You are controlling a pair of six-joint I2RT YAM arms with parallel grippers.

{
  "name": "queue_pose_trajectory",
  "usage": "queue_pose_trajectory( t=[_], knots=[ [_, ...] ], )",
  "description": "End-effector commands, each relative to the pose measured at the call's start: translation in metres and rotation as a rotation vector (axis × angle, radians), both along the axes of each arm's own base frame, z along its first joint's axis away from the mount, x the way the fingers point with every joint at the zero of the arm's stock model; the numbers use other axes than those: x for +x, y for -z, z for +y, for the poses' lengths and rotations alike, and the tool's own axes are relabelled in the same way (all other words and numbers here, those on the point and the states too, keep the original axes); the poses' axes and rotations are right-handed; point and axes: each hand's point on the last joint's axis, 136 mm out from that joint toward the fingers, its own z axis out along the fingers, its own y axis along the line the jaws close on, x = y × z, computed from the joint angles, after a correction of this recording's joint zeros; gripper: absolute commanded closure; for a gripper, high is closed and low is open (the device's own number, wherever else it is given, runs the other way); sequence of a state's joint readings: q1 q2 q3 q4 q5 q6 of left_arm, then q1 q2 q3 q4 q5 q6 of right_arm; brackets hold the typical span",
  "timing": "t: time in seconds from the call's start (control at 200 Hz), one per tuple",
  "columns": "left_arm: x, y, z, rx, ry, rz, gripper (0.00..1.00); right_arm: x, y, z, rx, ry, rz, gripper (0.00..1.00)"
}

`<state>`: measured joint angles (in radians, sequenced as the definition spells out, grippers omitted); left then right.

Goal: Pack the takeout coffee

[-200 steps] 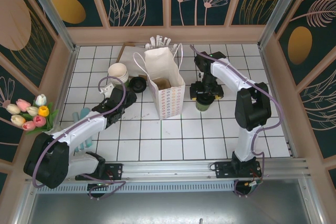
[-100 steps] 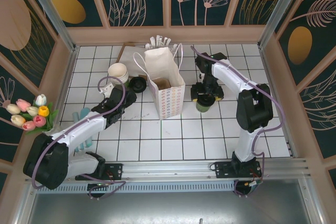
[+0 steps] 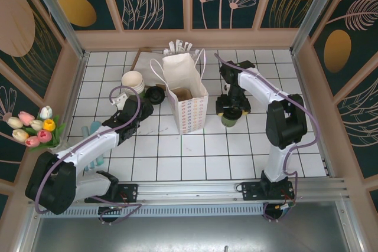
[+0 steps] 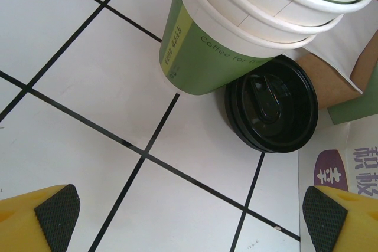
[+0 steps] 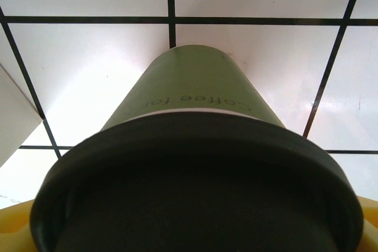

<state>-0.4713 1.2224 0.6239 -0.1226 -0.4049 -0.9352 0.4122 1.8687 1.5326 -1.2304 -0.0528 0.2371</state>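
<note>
- The right gripper is closed on the takeout coffee, with its yellow fingers pressed against either side of the cup's black lid
- The green cup stands upright between those fingers on the white tiled table, its base below the fingertips
- In the top view, the cup and the fingers around it sit just right of the paper bag, not touching it
- The left gripper is spread wide, with bare tile between its black pads and nothing gripped
- Ahead of the left fingers stands a stack of paper cups, the bottom one banded in green
- A loose black lid lies flat on the tile, touching the base of that stack, ahead of the pad at the right of the left wrist view
- The paper bag's printed wall sits close beside that same pad, and a brown cardboard piece lies beyond the loose lid
</note>
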Motion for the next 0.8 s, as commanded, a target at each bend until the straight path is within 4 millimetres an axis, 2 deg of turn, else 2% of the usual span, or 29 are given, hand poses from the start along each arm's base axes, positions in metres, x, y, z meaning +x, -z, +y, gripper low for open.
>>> queue_pose_trajectory(
  t=[0.0,0.28,0.43,0.545,0.565,0.58,0.626,0.796],
  knots=[
    [0.005,-0.013,0.002,-0.003,-0.01,-0.046,0.01,0.0,-0.022,-0.001,0.015,-0.004,-0.034,0.3],
    [0.025,-0.067,-0.007,-0.031,0.017,-0.163,0.02,0.004,-0.058,0.002,0.02,0.007,-0.12,0.32],
    [0.042,-0.086,-0.005,-0.043,-0.008,-0.157,0.01,0.0,-0.076,0.007,0.032,0.001,-0.149,0.32],
    [0.071,-0.1,-0.002,-0.034,-0.018,-0.178,0.02,0.0,-0.092,0.011,0.052,0.005,-0.188,0.33],
    [0.076,-0.097,-0.001,-0.021,-0.014,-0.171,0.02,0.0,-0.094,0.01,0.051,0.007,-0.197,0.33],
    [0.084,-0.108,-0.003,-0.02,-0.011,-0.192,0.02,-0.001,-0.096,0.011,0.05,0.007,-0.202,0.33],
    [0.1,-0.114,-0.005,-0.008,-0.011,-0.198,0.01,-0.002,-0.101,0.012,0.05,0.007,-0.217,0.34],
    [0.156,-0.121,-0.027,-0.021,0.041,-0.208,0.02,-0.009,-0.121,0.013,0.081,0.03,-0.271,0.35]
  ],
)
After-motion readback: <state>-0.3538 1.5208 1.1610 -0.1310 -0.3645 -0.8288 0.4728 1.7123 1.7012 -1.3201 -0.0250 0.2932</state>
